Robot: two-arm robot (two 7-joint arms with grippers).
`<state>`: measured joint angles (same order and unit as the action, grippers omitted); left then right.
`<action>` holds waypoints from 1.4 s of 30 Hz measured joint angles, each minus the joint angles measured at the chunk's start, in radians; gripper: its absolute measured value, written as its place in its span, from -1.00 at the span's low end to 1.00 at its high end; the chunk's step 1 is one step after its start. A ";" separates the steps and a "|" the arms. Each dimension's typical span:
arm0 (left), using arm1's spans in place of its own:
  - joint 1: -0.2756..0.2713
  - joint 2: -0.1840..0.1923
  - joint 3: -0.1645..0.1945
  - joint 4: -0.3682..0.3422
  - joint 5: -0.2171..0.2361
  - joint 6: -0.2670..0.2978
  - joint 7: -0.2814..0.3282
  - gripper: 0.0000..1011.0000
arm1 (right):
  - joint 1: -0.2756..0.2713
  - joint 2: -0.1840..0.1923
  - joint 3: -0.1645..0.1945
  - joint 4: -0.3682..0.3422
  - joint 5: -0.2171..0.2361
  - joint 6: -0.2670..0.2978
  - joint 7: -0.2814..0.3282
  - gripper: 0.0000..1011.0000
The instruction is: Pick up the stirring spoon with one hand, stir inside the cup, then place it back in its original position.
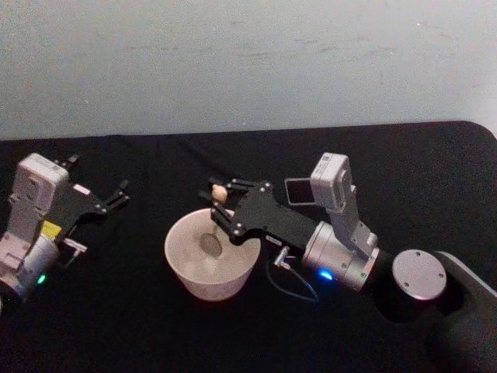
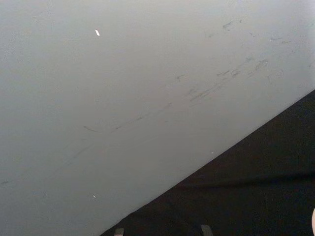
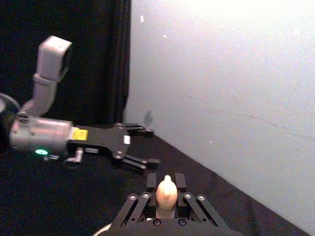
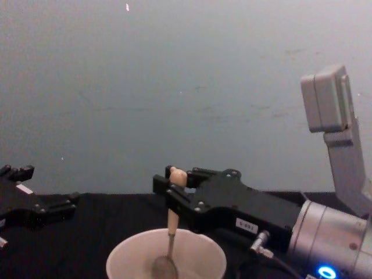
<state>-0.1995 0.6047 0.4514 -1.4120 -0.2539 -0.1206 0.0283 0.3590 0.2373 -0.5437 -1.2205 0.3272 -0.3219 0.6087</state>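
Handling: stirring spoon point(image 4: 172, 224) looks light, stiff, slick-necked; your R gripper point(image 1: 220, 200) fingers clench cream handle below knob, bowl in cup point(image 1: 194, 280); L gripper point(image 3: 152, 146) idle, fingers released.

Soft light washes the pale wall point(image 3: 236, 59), glaring in the right wrist view. The black table point(image 1: 140, 311) swallows shadows.

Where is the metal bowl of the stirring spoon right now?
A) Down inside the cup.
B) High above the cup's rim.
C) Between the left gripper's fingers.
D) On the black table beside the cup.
A: the right gripper holds the stirring spoon upright by its handle, and its metal bowl sits below the rim, inside the cup.
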 joint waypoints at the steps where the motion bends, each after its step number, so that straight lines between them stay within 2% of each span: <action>1: 0.000 0.000 0.000 0.000 0.000 0.000 0.000 0.98 | 0.003 -0.002 0.002 0.006 -0.002 -0.002 -0.003 -0.58; 9: 0.000 0.000 0.000 0.000 0.000 0.000 0.000 0.98 | 0.015 -0.010 0.018 0.032 -0.013 -0.011 -0.015 -0.58; 24: 0.000 0.000 0.000 0.000 0.000 0.000 0.000 0.98 | 0.011 -0.010 0.030 0.026 -0.016 -0.011 -0.009 -0.58; 32: 0.000 0.000 0.000 0.000 0.000 0.000 0.000 0.98 | -0.010 0.023 0.046 -0.052 0.005 0.005 0.003 -0.58; 42: 0.000 0.000 0.000 0.000 0.000 0.000 0.000 0.98 | -0.034 0.076 0.091 -0.184 0.079 0.040 0.010 -0.58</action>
<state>-0.1995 0.6047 0.4514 -1.4120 -0.2539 -0.1205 0.0283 0.3254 0.3131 -0.4530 -1.4042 0.4066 -0.2814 0.6191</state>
